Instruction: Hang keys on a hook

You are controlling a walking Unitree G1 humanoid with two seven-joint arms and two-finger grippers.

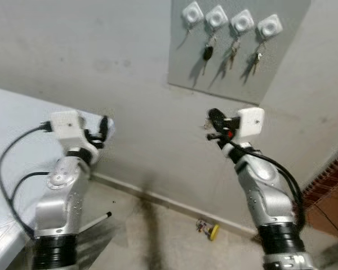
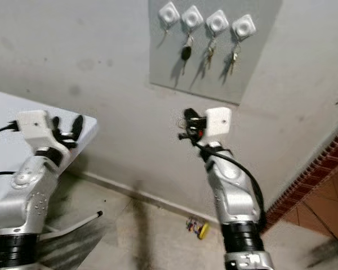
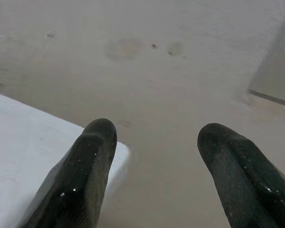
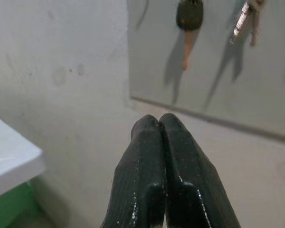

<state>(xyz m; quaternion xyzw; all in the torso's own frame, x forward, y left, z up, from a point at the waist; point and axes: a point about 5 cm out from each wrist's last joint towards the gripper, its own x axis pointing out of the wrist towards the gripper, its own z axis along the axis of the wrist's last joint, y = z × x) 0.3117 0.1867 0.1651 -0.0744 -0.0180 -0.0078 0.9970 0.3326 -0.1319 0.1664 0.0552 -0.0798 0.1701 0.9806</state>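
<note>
The white table (image 1: pixel 11 129) stands at the far left against the wall, and the left gripper (image 1: pixel 103 130) is raised just above its corner. Its two fingers (image 3: pixel 92 156) are spread wide apart with nothing between them, so this arm seems only to wait at the side, out of the way of the work.

Higher on the wall, in the middle, is a grey board (image 1: pixel 236 50) with four white hooks in a row. The first hook (image 1: pixel 192 14) at the left looks free; I see only a thin shadow under it. The second hook carries the black-headed key (image 1: pixel 207 53), and the other two carry bunches of keys (image 1: pixel 234 50), which hang straight down because only a ring holds them.

The right gripper (image 1: pixel 214 125) is lifted below the board and points up toward it. In the right wrist view its fingers (image 4: pixel 149 156) are pressed together tip to tip, and no key shows between them. Yet I think it holds a ring with keys, so the free hook waits for one more set.

On the floor by the wall lies a small yellow thing (image 1: pixel 209 228), too small to name.
</note>
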